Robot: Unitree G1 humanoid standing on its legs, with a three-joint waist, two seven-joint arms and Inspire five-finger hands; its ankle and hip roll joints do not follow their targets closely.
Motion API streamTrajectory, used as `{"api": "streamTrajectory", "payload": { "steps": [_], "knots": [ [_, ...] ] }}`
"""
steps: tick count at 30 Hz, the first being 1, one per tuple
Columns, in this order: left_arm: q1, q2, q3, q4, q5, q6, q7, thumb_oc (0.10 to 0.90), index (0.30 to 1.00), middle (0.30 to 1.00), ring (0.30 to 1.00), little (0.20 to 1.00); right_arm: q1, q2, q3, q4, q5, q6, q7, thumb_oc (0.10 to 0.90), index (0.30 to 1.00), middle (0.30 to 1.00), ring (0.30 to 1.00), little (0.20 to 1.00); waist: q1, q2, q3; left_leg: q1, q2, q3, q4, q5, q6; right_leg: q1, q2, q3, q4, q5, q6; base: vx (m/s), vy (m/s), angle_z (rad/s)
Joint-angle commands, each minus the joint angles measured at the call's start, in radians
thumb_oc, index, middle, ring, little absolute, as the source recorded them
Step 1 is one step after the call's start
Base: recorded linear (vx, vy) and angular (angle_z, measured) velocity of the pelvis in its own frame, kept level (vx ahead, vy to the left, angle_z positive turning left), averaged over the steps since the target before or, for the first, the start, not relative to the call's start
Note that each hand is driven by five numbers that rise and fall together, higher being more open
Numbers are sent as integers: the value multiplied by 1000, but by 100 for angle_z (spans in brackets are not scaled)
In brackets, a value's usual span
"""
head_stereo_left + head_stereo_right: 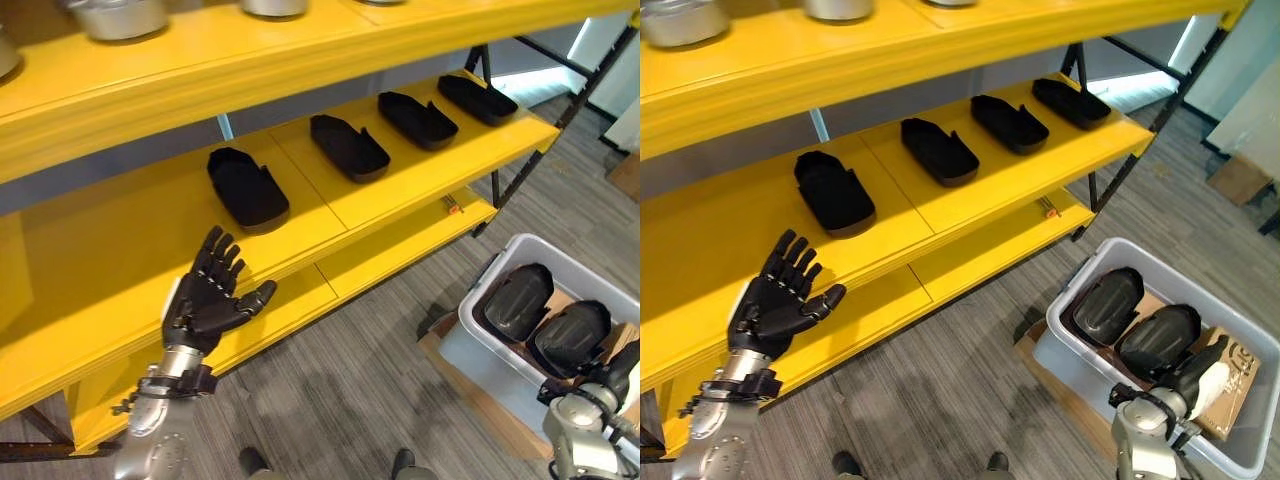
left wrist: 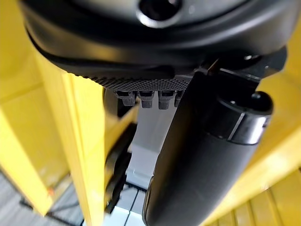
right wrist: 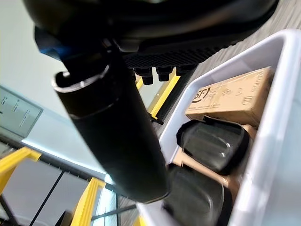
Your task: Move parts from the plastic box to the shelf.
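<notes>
In the lower left of the head views the left hand hung in front of the yellow shelf, fingers spread straight and thumb out to the side, holding nothing. It was raised before the edge of the middle board, near the first of the parts already placed there.

Four black parts lay in a row on that board, running from the centre toward the upper right: the first part just above the open hand, then the second part, the third part and the fourth part, each apart from its neighbour. Metal pots stood on the top board at the upper left.

At the lower right the grey plastic box sat on a brown cardboard box, with two black parts side by side inside it, next to a brown carton. The right hand was over the box's lower right part; its fingers were straight.
</notes>
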Motion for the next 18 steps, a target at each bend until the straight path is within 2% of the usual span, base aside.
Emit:
{"api": "streamTrajectory", "payload": {
  "steps": [1, 4, 8, 12, 16, 18],
  "knots": [
    [-66, 38, 83, -158, -35, -77, -57, 900, 1000, 1000, 1000, 1000, 23, -80, -90, -69, -100, -16, -58, 900, 1000, 1000, 1000, 1000, -32, -66, -43, -2, -111, -6, -13, -111, -3, 16, -15, 62, 56, -46, -5, -120, -153, -14],
    [-56, 26, 68, -151, -9, -62, -100, 900, 1000, 1000, 1000, 1000, 50, -101, -116, -80, -112, -1, -67, 900, 1000, 1000, 1000, 1000, -63, -55, -47, 17, -90, -11, -68, -66, -27, 13, 6, 80, 41, -43, -23, -100, -123, -25],
    [-67, 39, 52, -134, -28, -71, -98, 900, 1000, 1000, 1000, 1000, 52, -113, -117, -75, -140, 17, -76, 900, 1000, 1000, 1000, 1000, -91, -40, -51, 35, -84, -10, -90, -56, -33, 6, 14, 101, 43, -45, -30, -43, -43, -26],
    [-93, 44, 43, -123, -42, -67, -102, 900, 1000, 1000, 1000, 1000, 57, -106, -100, -83, -155, 33, -101, 900, 1000, 1000, 1000, 1000, -123, -25, -56, 55, -98, -11, -92, -73, -25, -17, 19, 132, 64, -51, -37, -36, -31, -17],
    [-129, 43, 6, -133, -46, -63, -99, 900, 1000, 1000, 1000, 1000, 64, -100, -91, -84, -175, 37, -109, 900, 1000, 1000, 1000, 1000, -158, -13, -50, 45, -106, -18, -60, -104, -8, -52, 33, 170, 129, -92, -61, -69, -106, -27],
    [-148, 41, -9, -147, -41, -67, -109, 900, 1000, 1000, 1000, 1000, 72, -101, -96, -94, -125, 33, -81, 900, 1000, 1000, 1000, 1000, -173, -8, -44, 33, -107, -31, -45, -112, -4, -73, 40, 194, 159, -111, -73, -66, -98, -18]
  ]
}}
